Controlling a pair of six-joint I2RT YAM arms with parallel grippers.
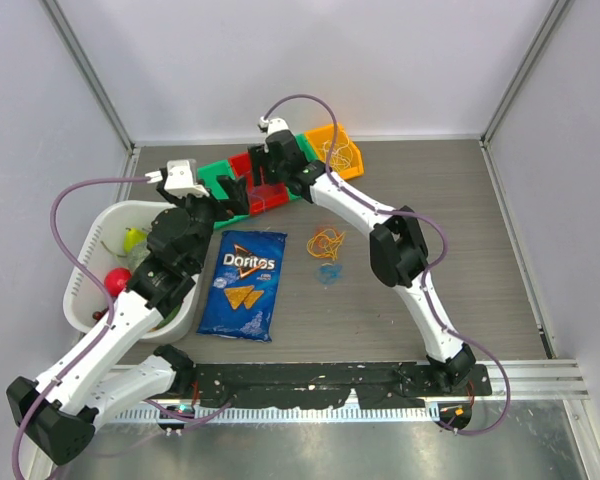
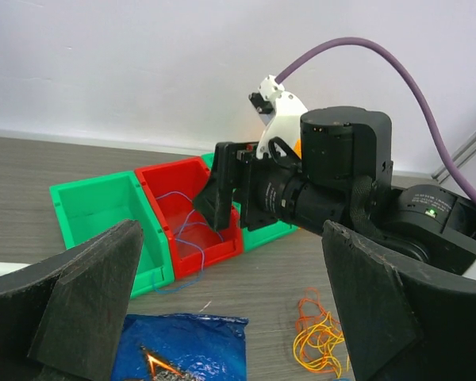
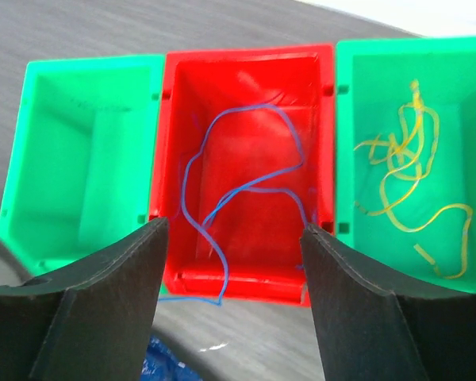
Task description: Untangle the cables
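**Both grippers standing open; blue cable lying in the red bin**

Behind the left fingers, beside the left arm, a white basket (image 1: 80,280) is sitting with a few coloured items in it that look like fruit.

The left gripper (image 2: 232,234) is hanging with its fingers released and spread wide, with nothing between them. Just below its fingertips a blue Doritos bag (image 2: 178,345) is lying flat on the table. Below and just inboard of its right finger, an orange and yellow tangle (image 2: 317,337) of cables is resting on the wood, touching neither arm. From above, what looks like a small blue loop (image 1: 330,274) is lying just beside that tangle on its near side.

Beyond the left fingertips, the right gripper (image 3: 232,234) is hovering over a red bin (image 3: 254,286), its fingers parted and grasping nothing. Beneath and between those fingers, a blue cable (image 3: 250,189) is lying in loose curves inside the red bin. One end is trailing over the bin's near wall toward the table.

Outboard of the right finger, a green bin (image 3: 460,71) is holding yellow cables (image 3: 404,171). Outboard of the left finger, a second green bin (image 3: 79,87) is touching the red one.

Farther along the row, past the right fingers, an orange bin (image 1: 332,135) is holding thin strands; their colour cannot be told.
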